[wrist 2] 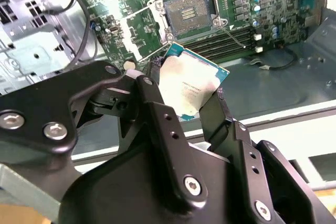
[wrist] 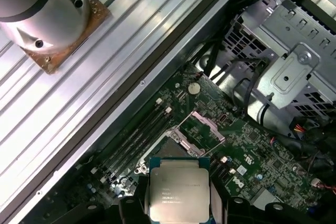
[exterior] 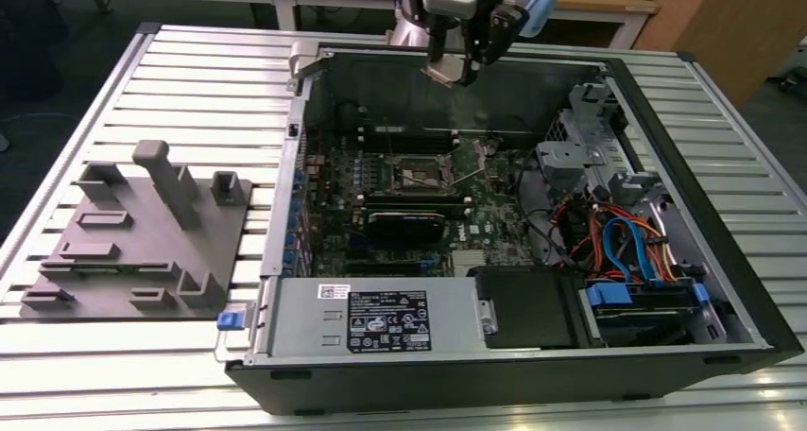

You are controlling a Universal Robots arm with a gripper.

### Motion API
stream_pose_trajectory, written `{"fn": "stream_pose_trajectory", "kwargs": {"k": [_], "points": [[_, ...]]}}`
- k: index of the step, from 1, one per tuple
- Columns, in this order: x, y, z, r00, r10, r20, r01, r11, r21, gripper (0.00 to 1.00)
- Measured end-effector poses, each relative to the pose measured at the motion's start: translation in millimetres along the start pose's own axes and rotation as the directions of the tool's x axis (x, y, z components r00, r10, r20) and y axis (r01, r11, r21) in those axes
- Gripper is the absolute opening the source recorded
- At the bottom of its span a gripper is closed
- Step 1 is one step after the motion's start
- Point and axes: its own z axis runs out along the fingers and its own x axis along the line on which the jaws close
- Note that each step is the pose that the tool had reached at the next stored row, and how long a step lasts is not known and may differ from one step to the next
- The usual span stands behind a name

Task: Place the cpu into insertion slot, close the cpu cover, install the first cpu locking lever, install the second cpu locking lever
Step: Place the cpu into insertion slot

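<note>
My gripper hangs above the back wall of the open computer case, shut on the cpu. In both wrist views the silver-topped cpu sits clamped by its edges between the two black fingers. Below it on the green board lies the insertion slot, open with a dark centre. The cpu cover stands swung back beside the slot. A thin wire lever stands free next to the socket.
A grey fixture plate with upright posts lies at the exterior view's left. A silver power supply fills the case's near side. A metal drive cage and coloured cables crowd the exterior view's right. The arm's base stands behind the case.
</note>
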Motion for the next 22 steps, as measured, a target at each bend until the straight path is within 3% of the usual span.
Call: {"fn": "stream_pose_trajectory", "kwargs": {"k": [2,15,22], "points": [[0.0,0.0,0.0,0.9998,0.017,0.0015,-0.017,0.9998,-0.0003,0.54],[0.0,0.0,0.0,0.9997,0.023,0.002,-0.023,0.9997,-0.0005,0.54],[0.0,0.0,0.1,0.9975,0.071,0.0061,-0.071,0.9975,-0.0016,0.54]]}}
